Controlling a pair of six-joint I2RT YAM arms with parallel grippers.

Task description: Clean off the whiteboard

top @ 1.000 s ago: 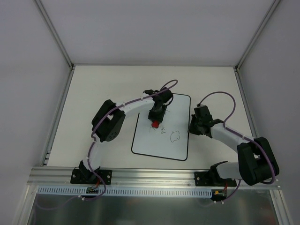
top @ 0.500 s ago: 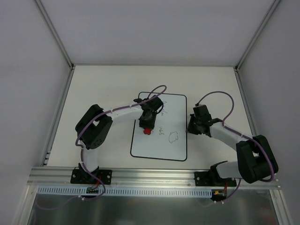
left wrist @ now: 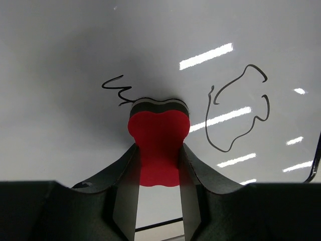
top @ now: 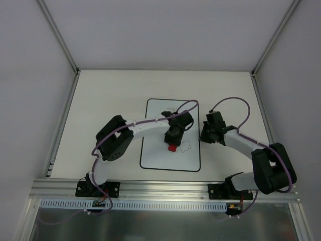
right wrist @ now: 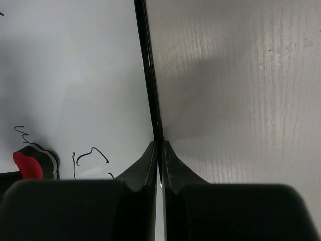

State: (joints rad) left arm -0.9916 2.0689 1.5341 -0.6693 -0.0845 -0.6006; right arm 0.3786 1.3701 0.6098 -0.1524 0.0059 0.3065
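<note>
The whiteboard [top: 158, 153] lies on the counter [top: 100, 95], pinched at its right edge by the right gripper [right wrist: 158, 150]. The red eraser [left wrist: 159, 138] is clamped in the left gripper [top: 172, 142]. Should the pinch slip, the board may be dragged and the scribbles [left wrist: 235, 113] missed.

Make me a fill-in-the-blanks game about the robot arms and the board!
The left gripper holds a ___ eraser.
The right gripper pinches the whiteboard's thin ___ border.
The eraser's dark end presses on the ___.
Missing words: red, black, whiteboard.
</note>
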